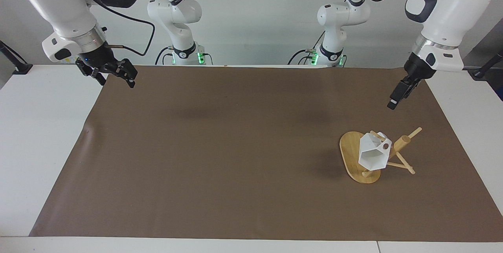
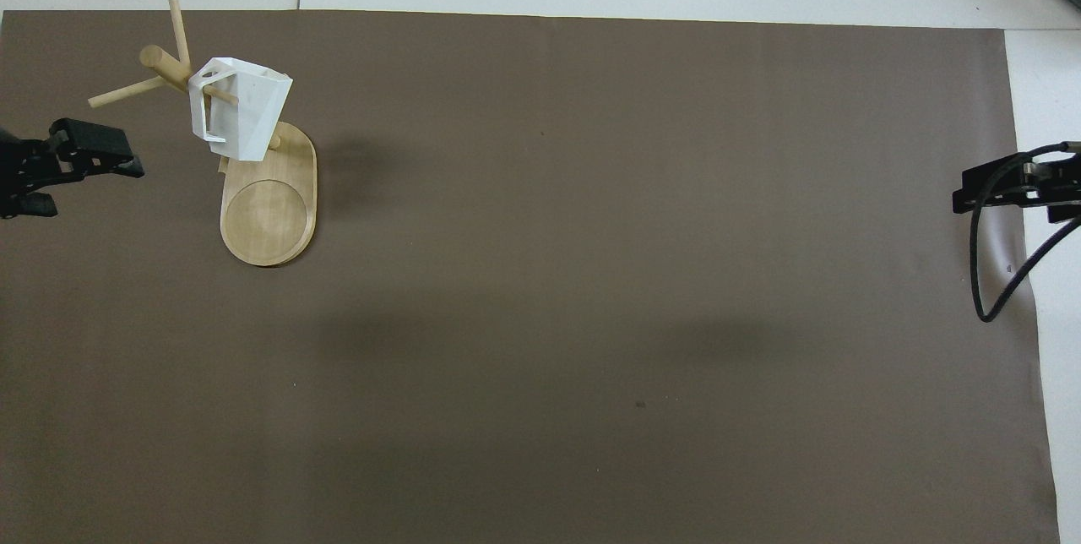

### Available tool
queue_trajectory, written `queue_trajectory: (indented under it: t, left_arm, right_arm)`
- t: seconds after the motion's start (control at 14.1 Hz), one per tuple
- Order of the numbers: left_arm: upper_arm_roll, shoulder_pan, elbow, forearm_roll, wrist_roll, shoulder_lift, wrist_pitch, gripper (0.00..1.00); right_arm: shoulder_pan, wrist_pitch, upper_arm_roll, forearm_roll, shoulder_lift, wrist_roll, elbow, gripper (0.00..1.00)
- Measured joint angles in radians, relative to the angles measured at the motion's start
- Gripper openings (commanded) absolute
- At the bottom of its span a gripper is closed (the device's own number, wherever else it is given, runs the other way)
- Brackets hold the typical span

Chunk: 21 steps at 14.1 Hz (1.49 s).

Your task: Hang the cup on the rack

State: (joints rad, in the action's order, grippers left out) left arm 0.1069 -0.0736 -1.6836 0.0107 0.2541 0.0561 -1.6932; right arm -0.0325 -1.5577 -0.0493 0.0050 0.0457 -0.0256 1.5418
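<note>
**Cup hangs on the rack, both arms clear**

The table [image 1: 47,127] carries a brown mat [image 1: 235,147] with the rack [image 1: 355,158] on it toward the left arm's end. The cup [image 1: 371,154] hangs by its handle tab on a peg beside the post, mouth tilted outward, so its own weight seats it; the hanging looks done. The left gripper [image 1: 397,98] hovers over the mat near the rack, jaws wide, holding nothing. The right gripper [image 1: 118,74] waits wide and empty over the mat's side edge.
</note>
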Motion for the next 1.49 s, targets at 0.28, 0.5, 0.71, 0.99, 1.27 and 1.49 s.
queue_trajectory:
  t: [0.28, 0.5, 0.71, 0.99, 1.27, 1.49]
  left_arm:
    - [0.011, 0.000, 0.063, -0.029, -0.118, 0.000, 0.170, 1.00]
    - [0.019, 0.001, 0.065, -0.029, -0.154, 0.000, 0.191, 1.00]
    - [0.019, 0.001, 0.065, -0.029, -0.158, 0.000, 0.191, 1.00]
    - [0.012, -0.001, 0.080, -0.029, -0.162, 0.004, 0.187, 1.00]
    - [0.018, 0.003, 0.111, -0.006, -0.163, 0.014, 0.187, 1.00]
    - [-0.001, 0.035, 0.111, -0.003, -0.165, 0.019, 0.187, 1.00]
  right_arm:
    - [0.018, 0.000, 0.000, 0.000, 0.000, 0.000, 0.000, 1.00]
    - [0.018, -0.002, 0.000, 0.000, -0.001, 0.000, 0.000, 1.00]
    - [0.018, -0.024, 0.000, 0.000, -0.002, 0.000, -0.001, 1.00]
    - [0.018, -0.050, 0.000, 0.000, -0.002, 0.023, -0.001, 1.00]
    - [0.018, -0.073, 0.000, 0.000, -0.002, 0.071, -0.001, 1.00]
    - [0.018, -0.073, 0.000, 0.000, -0.002, 0.071, -0.001, 1.00]
